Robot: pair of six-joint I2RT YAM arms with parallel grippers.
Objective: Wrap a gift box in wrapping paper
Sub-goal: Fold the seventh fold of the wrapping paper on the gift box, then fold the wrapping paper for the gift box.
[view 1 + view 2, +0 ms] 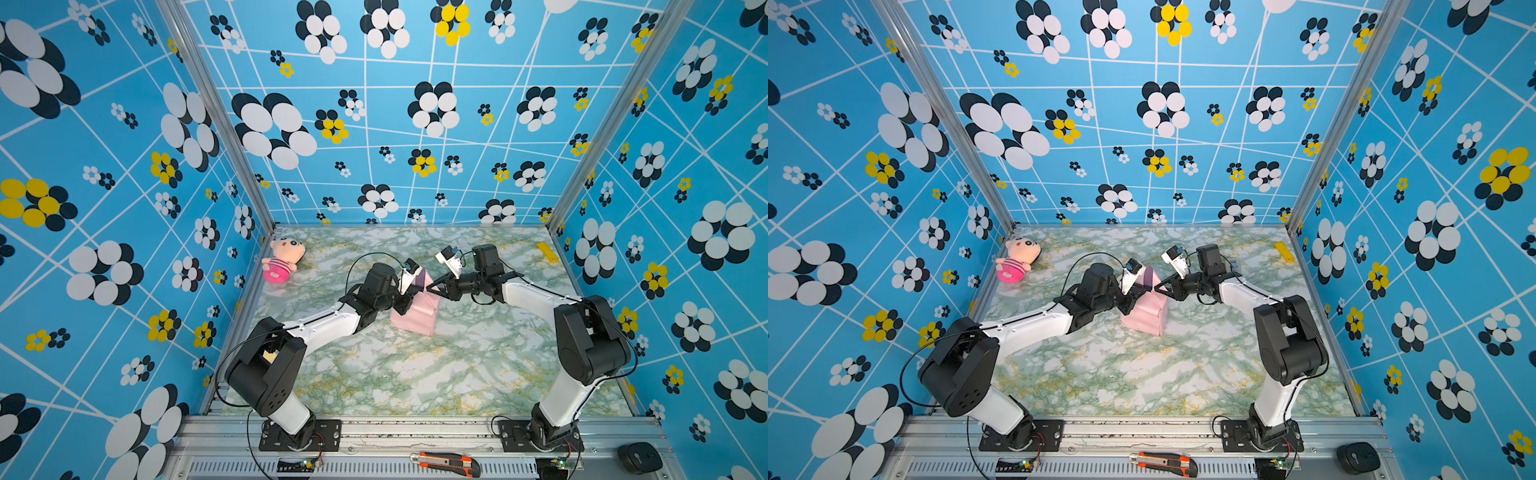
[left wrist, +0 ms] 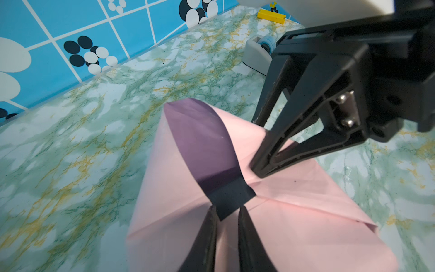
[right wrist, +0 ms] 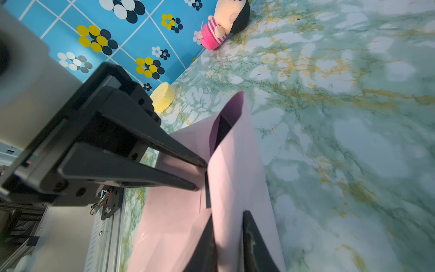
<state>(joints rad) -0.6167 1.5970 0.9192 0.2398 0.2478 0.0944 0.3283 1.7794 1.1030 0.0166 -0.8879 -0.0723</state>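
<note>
The wrapping paper (image 1: pixel 415 316) (image 1: pixel 1146 313) is folded pink side out into a bundle at mid table. A lilac flap (image 2: pixel 200 139) stands up from it. My left gripper (image 2: pixel 227 212) (image 1: pixel 415 293) is part open at the dark lower end of that flap. From the other side, my right gripper (image 3: pixel 228 216) (image 1: pixel 430 287) is closing on a raised pink fold, its tips (image 2: pixel 259 168) meeting the bundle close to the left one (image 3: pixel 201 176). The gift box is hidden under the paper; only a dark patch (image 3: pixel 222 131) shows inside the open fold.
A plush doll (image 1: pixel 282 262) lies at the back left and a yellow block (image 1: pixel 547 252) at the back right. A grey tape dispenser (image 2: pixel 257 55) stands behind the right arm. A yellow sponge (image 3: pixel 163 99) sits by the left wall. A box cutter (image 1: pixel 446 463) rests on the front rail.
</note>
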